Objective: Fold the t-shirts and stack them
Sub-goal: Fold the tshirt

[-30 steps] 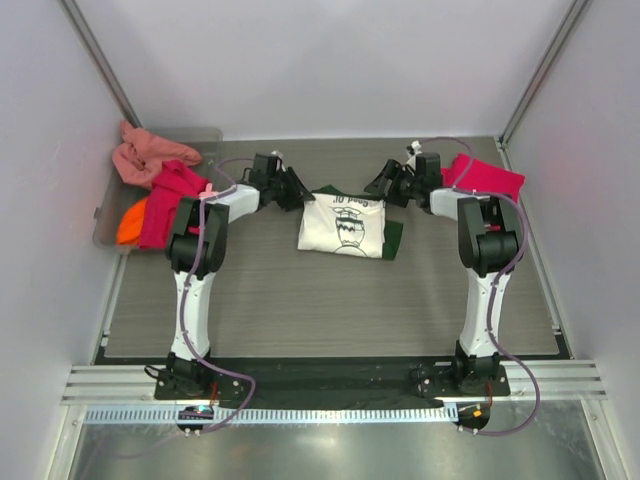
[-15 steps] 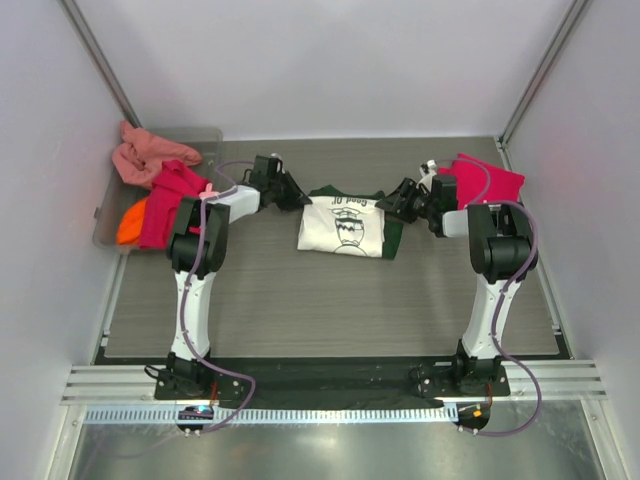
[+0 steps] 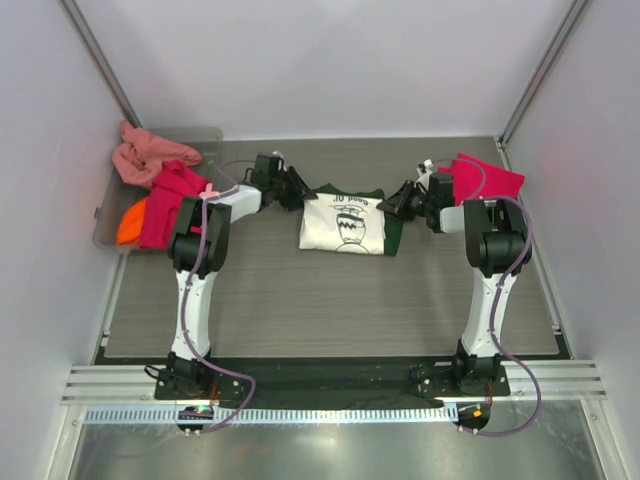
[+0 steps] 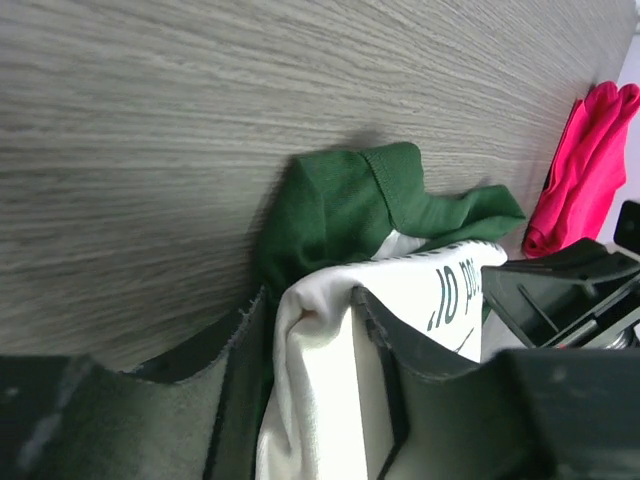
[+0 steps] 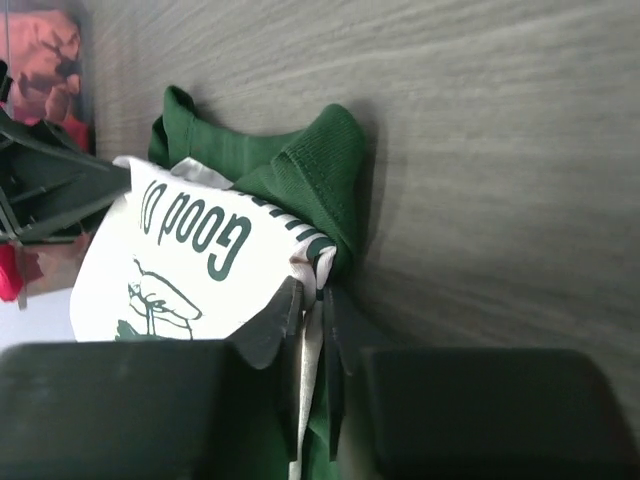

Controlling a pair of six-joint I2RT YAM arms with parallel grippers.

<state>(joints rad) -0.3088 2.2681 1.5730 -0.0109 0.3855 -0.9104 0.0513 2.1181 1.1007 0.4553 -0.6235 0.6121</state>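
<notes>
Right wrist view: the cream-and-green t-shirt (image 5: 170, 270), printed "Good", lies on the bench (image 3: 330, 300) near its far edge's middle. The right gripper (image 5: 310, 305) pinches one side, the left gripper (image 4: 310, 320) is closing on the other. A crimson-pink t-shirt (image 3: 490, 178) sits at the far right corner.

Cream shirt (image 5: 180, 262) partly behind right tool (image 5: 310, 300)

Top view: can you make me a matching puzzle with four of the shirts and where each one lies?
Shirts:
1. white shirt
2. crimson shirt
3. salmon shirt
4. orange shirt

Places:
A. heaped over the far end of the tray
B. middle of the table
C. far right corner of the table
D. near end of the tray

Pairs: 1-B, 2-C, 3-A, 4-D
</notes>
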